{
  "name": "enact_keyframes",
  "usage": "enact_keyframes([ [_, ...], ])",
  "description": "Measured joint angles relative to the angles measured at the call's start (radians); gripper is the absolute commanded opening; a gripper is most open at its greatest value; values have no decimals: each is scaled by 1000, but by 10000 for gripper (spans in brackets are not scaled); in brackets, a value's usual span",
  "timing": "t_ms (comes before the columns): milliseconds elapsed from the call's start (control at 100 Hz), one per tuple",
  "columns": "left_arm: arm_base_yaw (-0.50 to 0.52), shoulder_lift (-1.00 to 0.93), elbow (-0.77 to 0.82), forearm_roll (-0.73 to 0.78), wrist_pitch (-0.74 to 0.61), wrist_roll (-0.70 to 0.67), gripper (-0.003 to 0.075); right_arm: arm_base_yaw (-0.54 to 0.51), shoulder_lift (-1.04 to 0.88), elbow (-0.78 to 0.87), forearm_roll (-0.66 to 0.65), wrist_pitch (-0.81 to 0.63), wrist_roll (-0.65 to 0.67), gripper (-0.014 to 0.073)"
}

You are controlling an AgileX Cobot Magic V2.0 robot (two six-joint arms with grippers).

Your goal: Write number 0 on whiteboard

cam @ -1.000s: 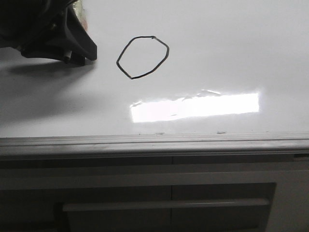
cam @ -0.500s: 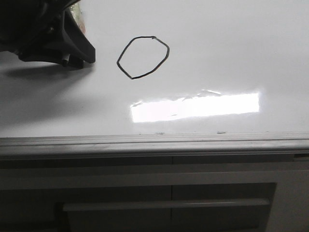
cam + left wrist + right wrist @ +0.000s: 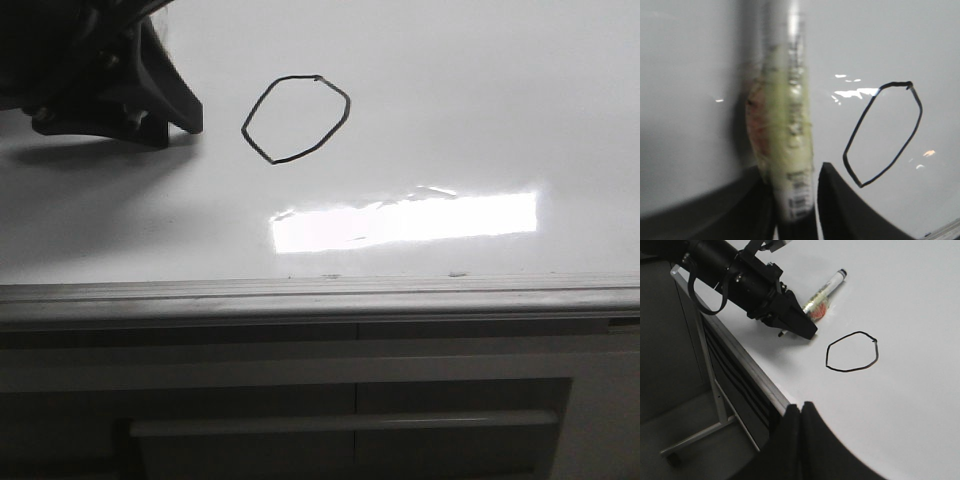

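The number 0 [image 3: 296, 118], a thin black angular loop, is drawn on the whiteboard [image 3: 480, 110]; it also shows in the left wrist view [image 3: 883, 134] and the right wrist view [image 3: 852, 351]. A marker [image 3: 824, 294] with a green-and-red label is held tilted in my left gripper to the left of the 0. My left gripper [image 3: 170, 128] is just behind it, and its black fingers are closed around the marker's [image 3: 787, 130] near end, with a white gap beside one finger. My right gripper [image 3: 801, 409] is shut and empty, above the board's edge.
The board's grey metal edge rail [image 3: 320, 295] runs along the front. Below it is the dark grey panelled cabinet front [image 3: 350, 425]. A bright light reflection [image 3: 405, 220] lies on the board. A metal stand leg [image 3: 715, 395] shows beside the board.
My left gripper has moved down a little. The marker's label, seen between its fingers before, no longer shows in the front view. The 0 is unchanged.
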Motion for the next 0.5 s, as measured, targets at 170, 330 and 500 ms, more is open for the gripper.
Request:
enact_keyframes([
  [170, -2, -6, 0, -6, -2, -1, 384, 0, 0, 0, 12, 1, 0, -68],
  [330, -2, -6, 0, -7, -2, -1, 444, 0, 0, 0, 16, 7, 0, -68],
  [500, -2, -18, -2, -11, 8, -1, 592, 0, 0, 0, 18, 7, 0, -68],
])
